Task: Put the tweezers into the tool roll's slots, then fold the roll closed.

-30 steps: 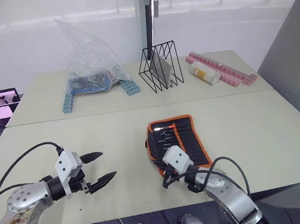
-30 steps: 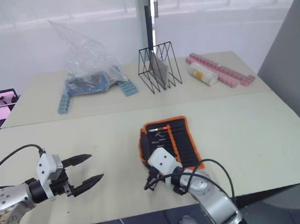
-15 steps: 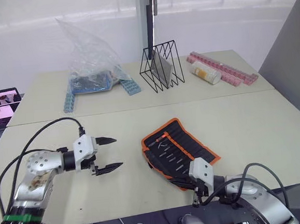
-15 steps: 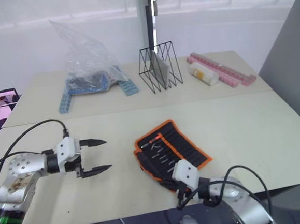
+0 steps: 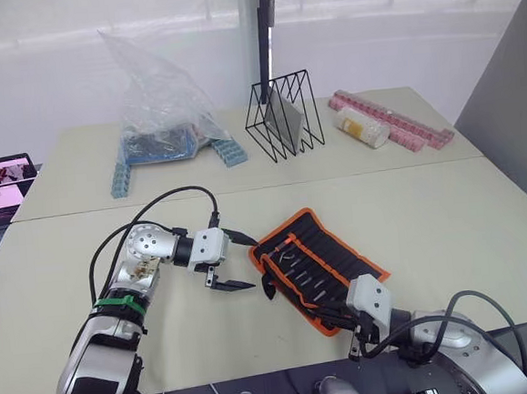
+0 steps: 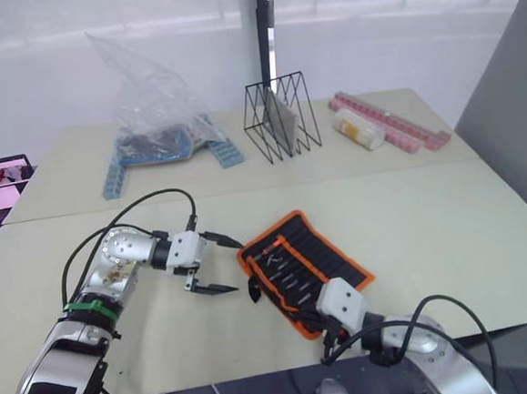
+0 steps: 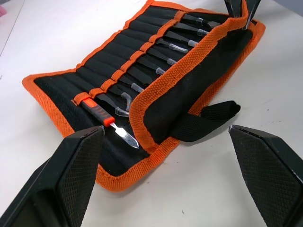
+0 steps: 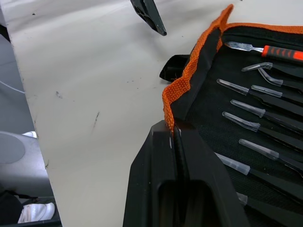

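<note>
Right gripper (image 8: 174, 142) pinching tool roll (image 7: 156, 85) orange edge.

The tool roll (image 7: 142, 90) is matt black woven cloth edged in coarse orange webbing, its strap (image 7: 208, 118) an open black mesh. The tweezers (image 8: 265, 123) in the slots (image 7: 118, 71) look like dull black metal with clear glossy plastic caps on their tips — one tool beside them has a red, probably rubbery, handle (image 7: 97, 112) and a bright steel blade. The left gripper (image 7: 165, 175) has fingers (image 7: 78, 175) of black plastic with a knurled, diamond-patterned face; the right gripper (image 8: 174, 142) — smooth, slightly shiny black plastic. The table (image 8: 85, 85) is a smooth matt beige laminate, lightly scuffed.
</note>
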### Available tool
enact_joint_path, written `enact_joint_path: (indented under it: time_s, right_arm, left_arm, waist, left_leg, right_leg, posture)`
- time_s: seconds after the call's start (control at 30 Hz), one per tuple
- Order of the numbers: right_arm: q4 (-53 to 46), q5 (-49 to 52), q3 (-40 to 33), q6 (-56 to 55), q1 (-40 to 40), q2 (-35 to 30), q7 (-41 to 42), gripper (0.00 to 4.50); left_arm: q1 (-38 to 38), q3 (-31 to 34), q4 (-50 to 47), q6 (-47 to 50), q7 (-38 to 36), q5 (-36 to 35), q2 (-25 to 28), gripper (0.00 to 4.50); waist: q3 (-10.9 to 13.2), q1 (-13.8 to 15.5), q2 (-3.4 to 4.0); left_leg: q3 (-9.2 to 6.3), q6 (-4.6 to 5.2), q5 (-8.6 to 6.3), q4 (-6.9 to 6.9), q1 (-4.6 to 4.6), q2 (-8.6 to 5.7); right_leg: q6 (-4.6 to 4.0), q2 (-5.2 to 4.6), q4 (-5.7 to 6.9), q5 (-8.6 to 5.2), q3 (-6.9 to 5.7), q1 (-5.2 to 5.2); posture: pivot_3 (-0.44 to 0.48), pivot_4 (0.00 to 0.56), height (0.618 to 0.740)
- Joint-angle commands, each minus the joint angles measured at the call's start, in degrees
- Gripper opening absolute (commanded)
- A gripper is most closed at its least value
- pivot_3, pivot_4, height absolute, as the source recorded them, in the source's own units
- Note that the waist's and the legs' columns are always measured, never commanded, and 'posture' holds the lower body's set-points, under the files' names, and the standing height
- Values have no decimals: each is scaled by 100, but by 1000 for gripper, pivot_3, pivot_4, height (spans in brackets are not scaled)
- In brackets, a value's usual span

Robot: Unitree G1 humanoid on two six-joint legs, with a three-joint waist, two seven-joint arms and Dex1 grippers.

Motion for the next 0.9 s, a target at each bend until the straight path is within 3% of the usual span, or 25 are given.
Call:
enact_joint_path:
  time_s: [0.03, 0.1, 0.13, 0.53, 0.9]
  right_arm:
    - [-278, 25, -41, 9, 89, 16, -91, 23]
    - [-300, 16, -24, 4, 132, 19, -129, 23]
    - [-300, 8, -16, -5, 149, 19, -141, 0]
    - [-273, -19, 47, -36, 163, -6, -180, 0]
    - [-170, -223, 15, -37, -73, 29, -307, 0]
  left_arm:
    - [-302, 18, 367, -353, -67, 44, -113, 4500]
    - [-392, 36, 550, -435, -124, 50, -182, 4500]
    - [-415, 44, 608, -473, -168, 45, -202, 3946]
    - [-365, 156, 636, -486, -412, -41, -245, 30]
    - [202, 154, -132, -250, -413, -128, -27, 30]
  waist:
    - [0, 1, 0]
    - [0, 0, 0]
    - [0, -1, 0]
    - [0, 3, 0]
    - [0, -4, 0]
  left_leg:
    - [0, 1, -1, 3, -1, 0]
    - [0, 5, -3, 12, -6, 0]
    - [0, 7, -4, 19, -9, 0]
    - [0, 23, -14, 62, -20, -2]
    - [0, 23, -14, 62, -20, -1]
  right_leg:
    - [0, 0, 1, 0, 0, 0]
    - [1, 1, 4, 0, -3, 0]
    - [2, 3, 5, -1, -3, 0]
    - [11, 5, 13, 1, -5, 2]
    - [11, 6, 15, 1, -3, 1]
  posture:
    - [0, 150, 724]
    - [0, 150, 724]
    - [0, 150, 724]
    - [0, 150, 724]
    - [0, 150, 724]
